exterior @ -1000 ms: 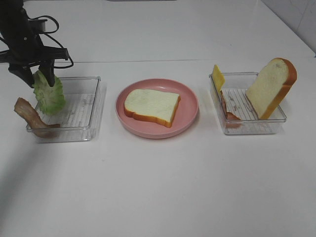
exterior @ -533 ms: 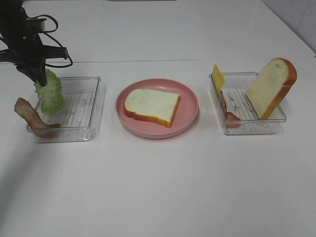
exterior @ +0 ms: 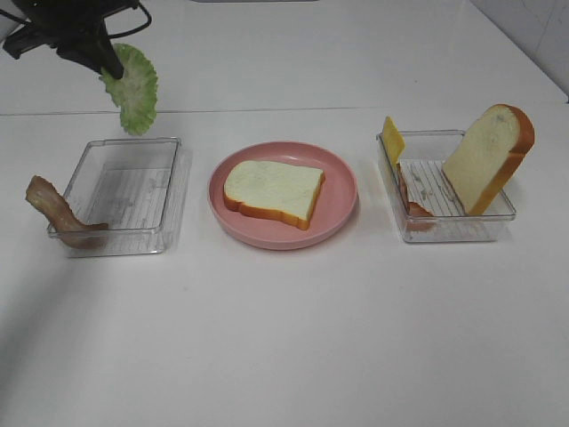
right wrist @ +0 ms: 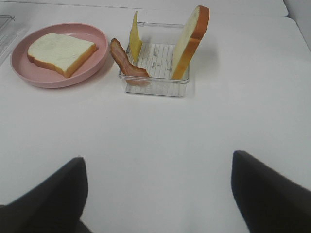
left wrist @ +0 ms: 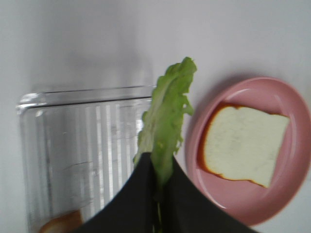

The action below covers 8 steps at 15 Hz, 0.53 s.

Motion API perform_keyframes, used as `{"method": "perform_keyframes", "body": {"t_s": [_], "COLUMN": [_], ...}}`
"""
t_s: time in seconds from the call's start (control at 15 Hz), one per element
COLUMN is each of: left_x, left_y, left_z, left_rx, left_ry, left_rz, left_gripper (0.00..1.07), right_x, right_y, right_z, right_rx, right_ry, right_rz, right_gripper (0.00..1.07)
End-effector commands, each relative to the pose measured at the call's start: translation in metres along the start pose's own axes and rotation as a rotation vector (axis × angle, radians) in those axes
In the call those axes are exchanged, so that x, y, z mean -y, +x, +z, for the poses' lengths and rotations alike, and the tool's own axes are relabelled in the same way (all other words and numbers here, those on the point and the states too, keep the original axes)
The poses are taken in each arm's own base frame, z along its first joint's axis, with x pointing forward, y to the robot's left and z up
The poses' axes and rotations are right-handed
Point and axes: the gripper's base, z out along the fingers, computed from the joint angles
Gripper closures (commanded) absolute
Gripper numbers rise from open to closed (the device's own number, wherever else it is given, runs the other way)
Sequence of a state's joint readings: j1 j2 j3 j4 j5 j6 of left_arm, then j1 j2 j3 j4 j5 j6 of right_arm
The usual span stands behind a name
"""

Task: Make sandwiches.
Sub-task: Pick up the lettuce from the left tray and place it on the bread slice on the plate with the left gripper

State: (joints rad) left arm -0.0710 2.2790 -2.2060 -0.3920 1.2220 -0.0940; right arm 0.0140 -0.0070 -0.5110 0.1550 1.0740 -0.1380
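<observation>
My left gripper (exterior: 108,64) is shut on a ruffled green lettuce leaf (exterior: 132,87), which hangs in the air above the far edge of the left clear tray (exterior: 120,194). In the left wrist view the lettuce (left wrist: 165,131) is pinched between my dark fingers (left wrist: 138,194). One bread slice (exterior: 273,190) lies flat on the pink plate (exterior: 342,200). The right clear tray (exterior: 444,222) holds a second bread slice (exterior: 487,158) on edge, yellow cheese (exterior: 392,140) and a bacon strip (exterior: 411,203). My right gripper (right wrist: 158,194) is open, high over bare table.
Another bacon strip (exterior: 55,212) hangs over the left tray's near left corner. The plate sits between the two trays. White tabletop stretches in front of all three, and a seam runs across the table behind them.
My left gripper has shut on the lettuce and lifted it out of the left tray, up and a little to the right. The right arm has stayed still.
</observation>
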Motion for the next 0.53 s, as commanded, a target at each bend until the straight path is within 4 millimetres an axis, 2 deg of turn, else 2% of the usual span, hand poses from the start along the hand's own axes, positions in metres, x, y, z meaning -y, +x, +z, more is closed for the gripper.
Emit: {"method": "perform_keyframes", "body": {"t_s": [0.07, 0.13, 0.27, 0.33, 0.4, 0.53], "left_x": [0.032, 0.038, 0.065, 0.088, 0.102, 0.119], "left_y": [0.008, 0.009, 0.016, 0.023, 0.028, 0.037], "left_z": [0.002, 0.003, 0.008, 0.014, 0.018, 0.029], "left_rx": [-0.047, -0.045, -0.04, -0.031, -0.024, -0.033], "left_ry": [0.196, 0.219, 0.305, 0.332, 0.343, 0.355], "left_rz": [0.07, 0.094, 0.16, 0.195, 0.216, 0.258], "left_gripper": [1.07, 1.07, 1.07, 1.07, 1.07, 1.07], "right_x": [0.0, 0.0, 0.0, 0.0, 0.0, 0.0], "right_y": [0.001, 0.001, 0.001, 0.001, 0.001, 0.001], "right_z": [-0.001, -0.001, -0.001, -0.001, -0.001, -0.001], "right_rx": [0.018, 0.018, 0.018, 0.018, 0.018, 0.018], "right_ry": [0.003, 0.003, 0.003, 0.003, 0.003, 0.003], "right_rz": [0.001, 0.001, 0.001, 0.001, 0.001, 0.001], "right_gripper": [0.31, 0.31, 0.31, 0.31, 0.31, 0.31]}}
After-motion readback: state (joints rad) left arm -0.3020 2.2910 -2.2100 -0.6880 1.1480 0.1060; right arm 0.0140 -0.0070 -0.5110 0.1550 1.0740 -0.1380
